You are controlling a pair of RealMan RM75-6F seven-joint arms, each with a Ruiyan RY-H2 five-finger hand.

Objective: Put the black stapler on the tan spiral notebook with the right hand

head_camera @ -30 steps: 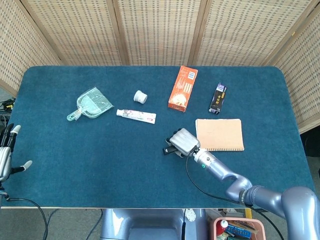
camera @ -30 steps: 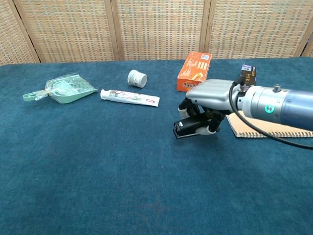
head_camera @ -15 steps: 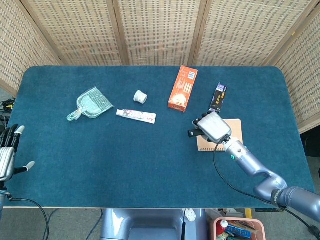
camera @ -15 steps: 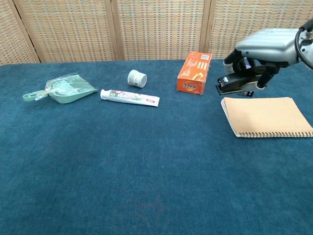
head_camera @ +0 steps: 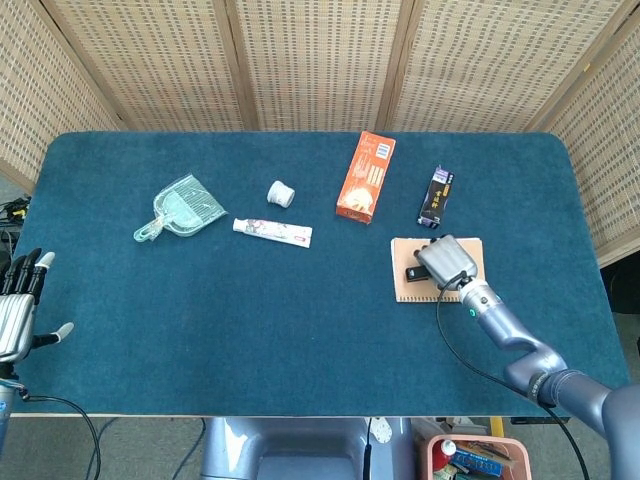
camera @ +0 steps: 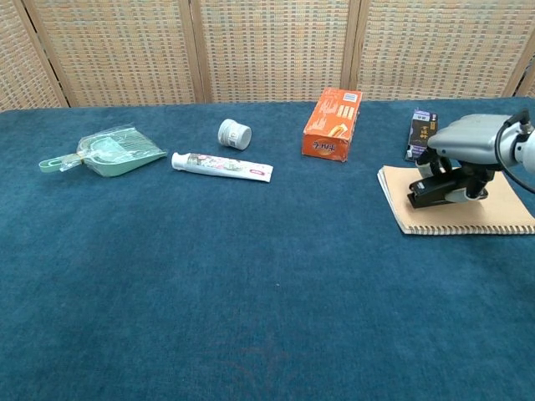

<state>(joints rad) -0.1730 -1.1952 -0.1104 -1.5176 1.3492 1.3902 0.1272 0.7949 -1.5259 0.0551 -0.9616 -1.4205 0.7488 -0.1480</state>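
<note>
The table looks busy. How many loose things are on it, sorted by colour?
Orange or tan: 2, box, notebook
Black: 2, stapler, packet
White: 2, jar, tube
Green: 1, dustpan
Total: 7

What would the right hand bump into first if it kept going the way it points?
Apart from the black stapler the right hand holds over the tan spiral notebook, probably the orange box; it might pass beside it.

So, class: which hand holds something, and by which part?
The right hand grips the black stapler from above, around its rear; the left hand holds nothing.
</note>
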